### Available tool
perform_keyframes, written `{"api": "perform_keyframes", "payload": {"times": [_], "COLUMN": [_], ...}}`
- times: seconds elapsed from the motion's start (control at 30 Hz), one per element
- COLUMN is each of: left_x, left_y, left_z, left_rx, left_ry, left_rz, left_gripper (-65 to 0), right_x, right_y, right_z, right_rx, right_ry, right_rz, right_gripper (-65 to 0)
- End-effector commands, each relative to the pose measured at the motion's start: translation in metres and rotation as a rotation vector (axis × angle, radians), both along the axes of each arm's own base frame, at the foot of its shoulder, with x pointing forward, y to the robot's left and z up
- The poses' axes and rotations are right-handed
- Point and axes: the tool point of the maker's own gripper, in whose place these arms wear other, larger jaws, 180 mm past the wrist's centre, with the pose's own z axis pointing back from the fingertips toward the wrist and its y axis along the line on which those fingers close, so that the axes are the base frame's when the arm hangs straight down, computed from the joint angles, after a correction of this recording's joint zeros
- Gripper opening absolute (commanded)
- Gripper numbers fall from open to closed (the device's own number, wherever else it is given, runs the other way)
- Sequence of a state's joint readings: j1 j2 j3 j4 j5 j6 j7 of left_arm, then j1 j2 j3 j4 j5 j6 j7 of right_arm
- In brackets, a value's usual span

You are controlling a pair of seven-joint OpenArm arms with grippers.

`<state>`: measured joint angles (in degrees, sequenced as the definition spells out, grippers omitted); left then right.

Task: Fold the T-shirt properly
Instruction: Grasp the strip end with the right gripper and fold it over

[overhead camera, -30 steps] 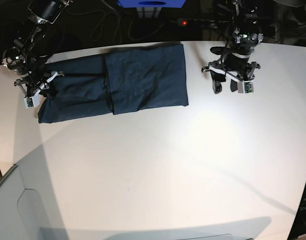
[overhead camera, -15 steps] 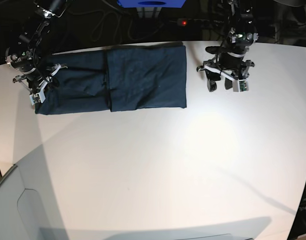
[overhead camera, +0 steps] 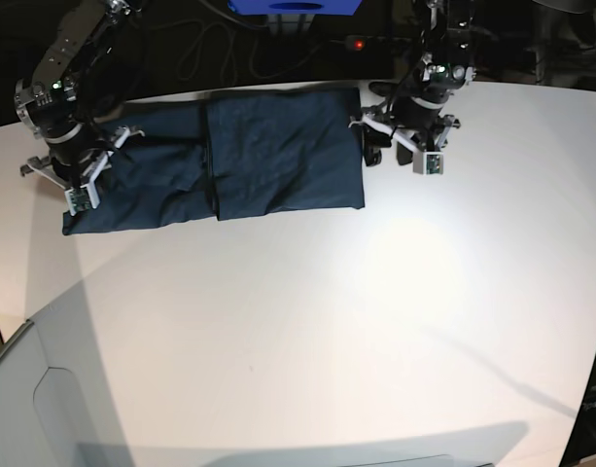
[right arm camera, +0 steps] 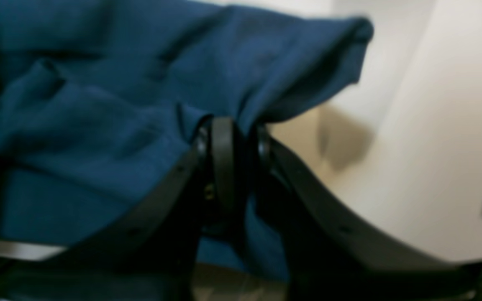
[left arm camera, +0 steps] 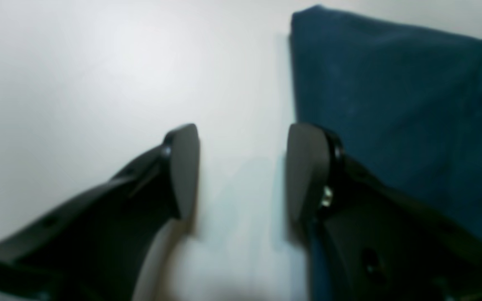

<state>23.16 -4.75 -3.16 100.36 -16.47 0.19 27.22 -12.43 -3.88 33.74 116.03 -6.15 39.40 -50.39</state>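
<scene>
A dark navy T-shirt [overhead camera: 239, 161], partly folded into a long band, lies flat along the far side of the white surface [overhead camera: 307, 321]. At its end on the base view's left, the right gripper [right arm camera: 234, 133] has its jaws clamped on a bunched fold of the cloth. At the other end, the left gripper [left arm camera: 241, 167] hangs just beside the shirt's edge, jaws apart over bare surface, holding nothing.
</scene>
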Motion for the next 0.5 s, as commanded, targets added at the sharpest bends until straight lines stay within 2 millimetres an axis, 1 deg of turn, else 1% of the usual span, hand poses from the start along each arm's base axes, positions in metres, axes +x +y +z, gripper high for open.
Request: {"api": "perform_keyframes", "payload": {"times": [0.0,0.03,0.13,0.3,0.4,0.47], "left_x": [0.006,0.007,0.007,0.007,0.006,0.005], "left_y": [0.000,0.000,0.000,0.000,0.000,0.000], "left_z": [0.008,0.009,0.009,0.009,0.008,0.008], "left_rx": [-0.003,-0.003,-0.003,-0.003,-0.003,-0.003], "left_ry": [-0.038,-0.040,-0.040,-0.040,-0.038,-0.035], "left_rz": [0.000,0.000,0.000,0.000,0.000,0.001], "left_gripper": [-32.0,-32.0,-32.0,-31.9,-31.9,-31.9], "right_x": [0.006,0.007,0.007,0.006,0.000,-0.005], "right_y": [0.017,0.037,0.084,0.156,0.195,0.214], "right_z": [0.014,0.016,0.016,0.021,0.026,0.030], "right_rx": [0.001,0.020,0.070,0.145,0.185,0.206], "right_ry": [-0.048,-0.059,-0.062,-0.076,-0.086,-0.093], "right_rz": [0.062,0.113,0.241,0.449,0.561,0.619], "right_gripper": [-64.9,-64.9,-64.9,-64.9,-64.9,-64.9]}}
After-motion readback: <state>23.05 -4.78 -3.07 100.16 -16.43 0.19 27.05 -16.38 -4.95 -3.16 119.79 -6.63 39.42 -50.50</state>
